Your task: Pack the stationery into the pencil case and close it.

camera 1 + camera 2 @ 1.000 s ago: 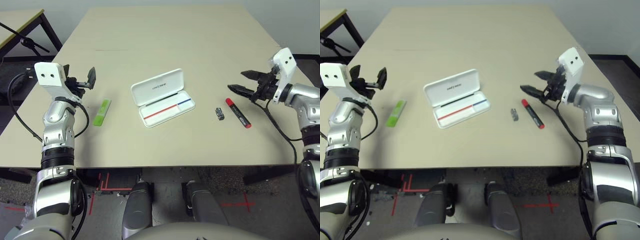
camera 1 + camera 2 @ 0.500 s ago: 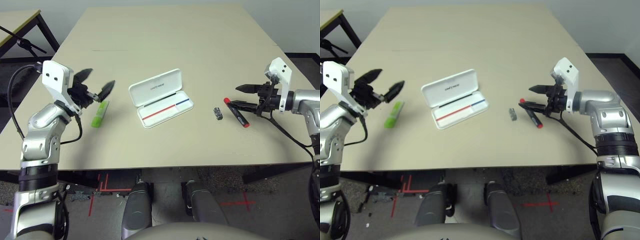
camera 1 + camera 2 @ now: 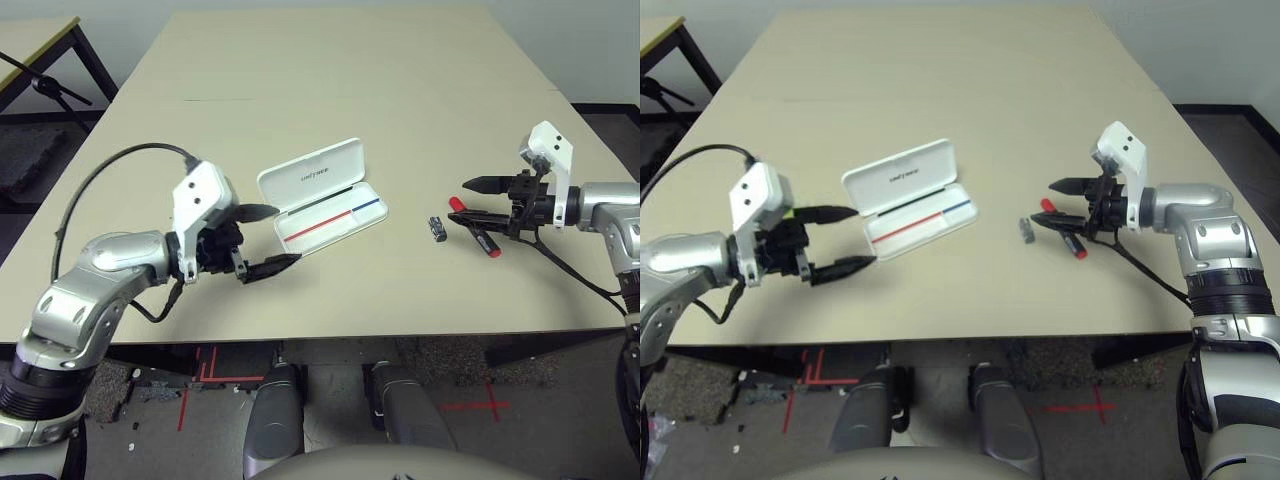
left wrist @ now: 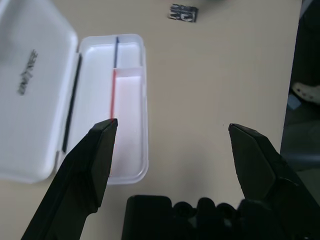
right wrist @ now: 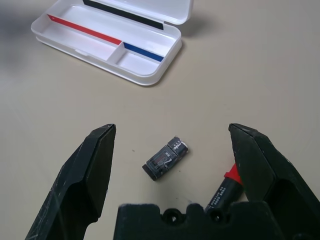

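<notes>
On my left side, the left hand [image 3: 262, 240] stands wide open and empty over the near-left part of the desk [image 3: 330, 90], its fingers pointing across toward the pencil case [image 3: 322, 195], which lies just beyond its tips. I can make out only a sliver of lime green beside that hand in the right eye view, so I judge the green stick [image 3: 789, 211] sits under or behind the wrist, and I cannot tell its long axis from here. The case lies open near the middle of the desk, lid tipped back toward the far edge, tray facing the near edge, its long axis running diagonally. Further right, the small black block with printed lettering rests between the case and the marker [image 3: 474, 228], apart from both. The marker lies with its red cap toward the far edge, long axis slanting toward the near-right corner. My right hand [image 3: 472, 200] is also spread wide and empty, one finger above the marker, so it is plainly the nearer arm. As I judge it, closing the left hand at the pencil case is the move coming.
</notes>
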### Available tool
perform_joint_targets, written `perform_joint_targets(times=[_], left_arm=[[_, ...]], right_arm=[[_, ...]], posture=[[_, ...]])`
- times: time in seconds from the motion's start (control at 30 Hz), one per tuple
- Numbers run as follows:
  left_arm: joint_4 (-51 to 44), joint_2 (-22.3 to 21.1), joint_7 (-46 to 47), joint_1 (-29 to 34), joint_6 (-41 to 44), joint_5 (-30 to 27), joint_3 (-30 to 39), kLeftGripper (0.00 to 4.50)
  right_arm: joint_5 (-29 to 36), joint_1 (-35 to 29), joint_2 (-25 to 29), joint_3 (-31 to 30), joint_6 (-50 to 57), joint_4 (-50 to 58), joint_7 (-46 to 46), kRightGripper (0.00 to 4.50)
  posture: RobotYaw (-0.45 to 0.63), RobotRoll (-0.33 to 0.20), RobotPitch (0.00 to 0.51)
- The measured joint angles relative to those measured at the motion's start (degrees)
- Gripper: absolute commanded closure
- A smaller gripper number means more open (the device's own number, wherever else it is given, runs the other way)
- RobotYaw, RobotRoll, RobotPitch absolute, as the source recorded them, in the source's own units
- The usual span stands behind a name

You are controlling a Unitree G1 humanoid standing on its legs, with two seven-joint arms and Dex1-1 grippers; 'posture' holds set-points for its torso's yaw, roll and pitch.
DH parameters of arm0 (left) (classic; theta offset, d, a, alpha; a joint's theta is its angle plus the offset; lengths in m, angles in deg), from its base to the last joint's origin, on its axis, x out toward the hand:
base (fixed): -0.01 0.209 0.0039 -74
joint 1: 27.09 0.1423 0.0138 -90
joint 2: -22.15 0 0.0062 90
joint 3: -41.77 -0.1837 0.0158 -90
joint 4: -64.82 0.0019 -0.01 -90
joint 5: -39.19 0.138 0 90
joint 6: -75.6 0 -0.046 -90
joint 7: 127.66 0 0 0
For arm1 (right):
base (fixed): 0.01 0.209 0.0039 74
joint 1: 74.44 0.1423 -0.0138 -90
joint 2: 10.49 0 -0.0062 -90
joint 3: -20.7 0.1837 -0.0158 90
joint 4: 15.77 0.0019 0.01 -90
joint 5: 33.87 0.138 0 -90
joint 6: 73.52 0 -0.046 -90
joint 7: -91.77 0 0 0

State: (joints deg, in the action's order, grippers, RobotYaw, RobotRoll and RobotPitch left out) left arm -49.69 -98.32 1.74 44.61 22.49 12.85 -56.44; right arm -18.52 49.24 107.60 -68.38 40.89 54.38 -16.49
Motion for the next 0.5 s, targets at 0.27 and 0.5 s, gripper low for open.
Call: perform_joint_targets(times=[0.27,0.5], left_arm=[[6.0,2.6,-0.8,-4.8,0.2,7.4,-9.8,0.02],[10.5,4.6,-0.9,-6.5,1.6,12.0,-13.4,0.02]], right_arm=[[0.5,-1.4,0.5,0.0,0.9,1.7,-0.2,0.00],[1.1,-2.7,0.6,0.0,1.6,3.5,-1.3,0.00]], posture=[[-0.01,0.000,0.136],[-0.02,0.000,0.139]])
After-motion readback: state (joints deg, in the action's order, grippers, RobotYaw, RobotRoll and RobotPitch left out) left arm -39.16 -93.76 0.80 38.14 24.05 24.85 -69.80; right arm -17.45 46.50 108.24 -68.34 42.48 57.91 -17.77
